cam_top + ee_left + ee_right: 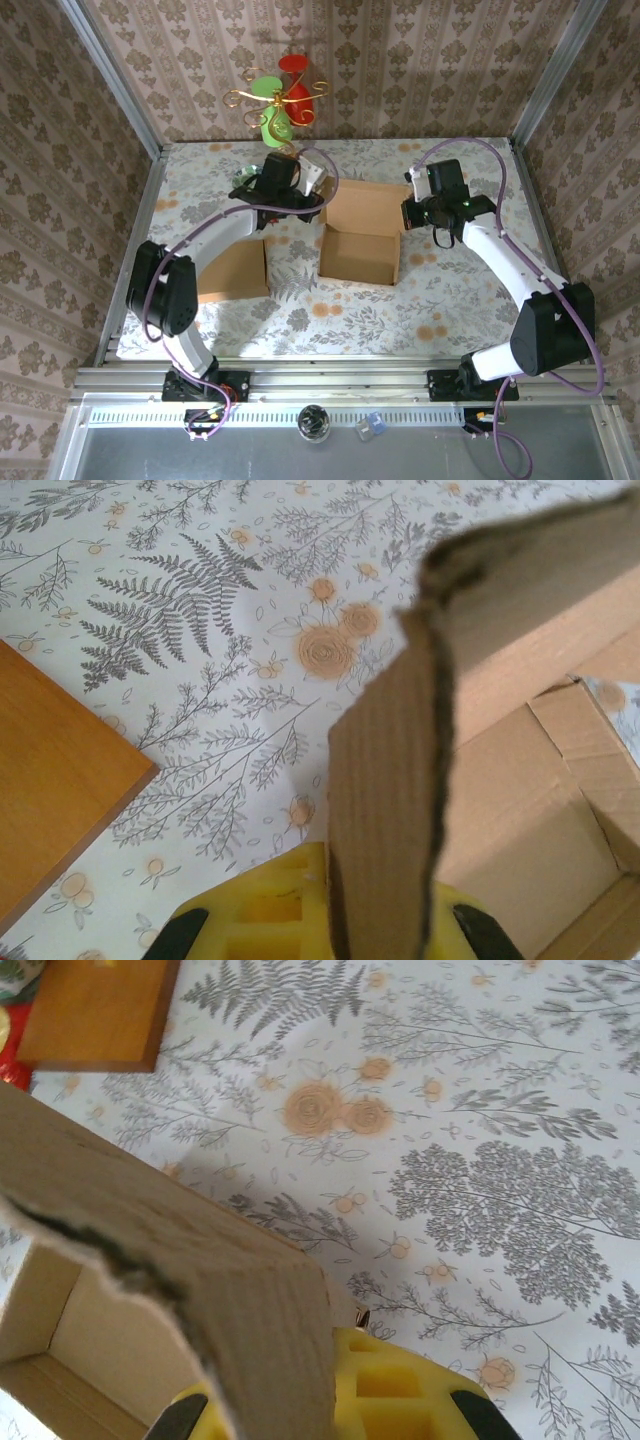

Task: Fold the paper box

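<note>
Sitting mid-table on floral cloth [300, 312]: box [360, 245], open at the top. Pinched at the left flap [390, 810] by the left gripper [385, 938] — jaws closed hard on the cardboard edge. Same on the other side: right flap [200, 1290] clamped in the right gripper [300, 1415]. Lying flat near the box's left side, not touching — brown board [235, 272].

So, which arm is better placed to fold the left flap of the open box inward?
Left, I think. The left gripper is shut on the left flap, at the left edge of the box. The right gripper is shut on the right flap, across the opening.
</note>
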